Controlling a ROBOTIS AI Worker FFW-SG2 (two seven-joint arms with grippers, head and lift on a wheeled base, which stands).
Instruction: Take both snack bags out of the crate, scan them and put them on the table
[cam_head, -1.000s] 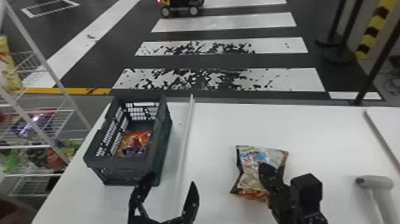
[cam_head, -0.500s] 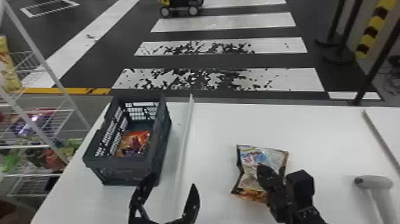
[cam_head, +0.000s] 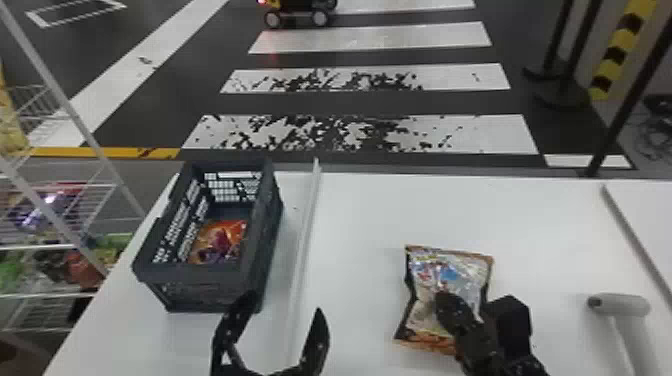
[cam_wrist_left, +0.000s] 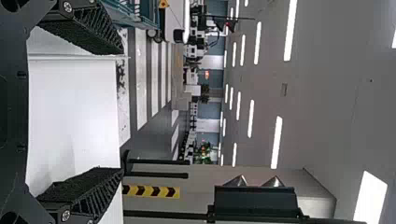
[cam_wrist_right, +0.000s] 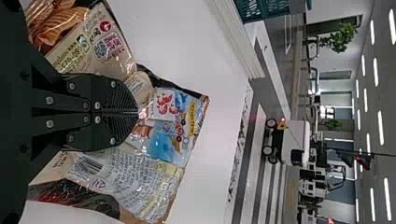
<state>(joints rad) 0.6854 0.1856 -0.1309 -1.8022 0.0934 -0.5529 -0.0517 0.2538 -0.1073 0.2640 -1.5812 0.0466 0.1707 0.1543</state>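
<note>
In the head view my right gripper is over the silver-and-orange snack bag at the table's right centre. Seen from the right wrist, the gripper has its fingers together, pinching the bag's middle. The other snack bag, orange-red, lies in the dark crate at the left. My left gripper stands open near the crate's front right corner; in its wrist view the left gripper has nothing between its fingers. A pale scanner is at the right.
A raised white strip runs along the white table beside the crate. Wire shelves with snacks stand at the far left, and a white panel is at the right edge.
The right gripper and the bag under it have moved a little toward the table's near side and to the right. The left gripper is nearly still, and open as before.
</note>
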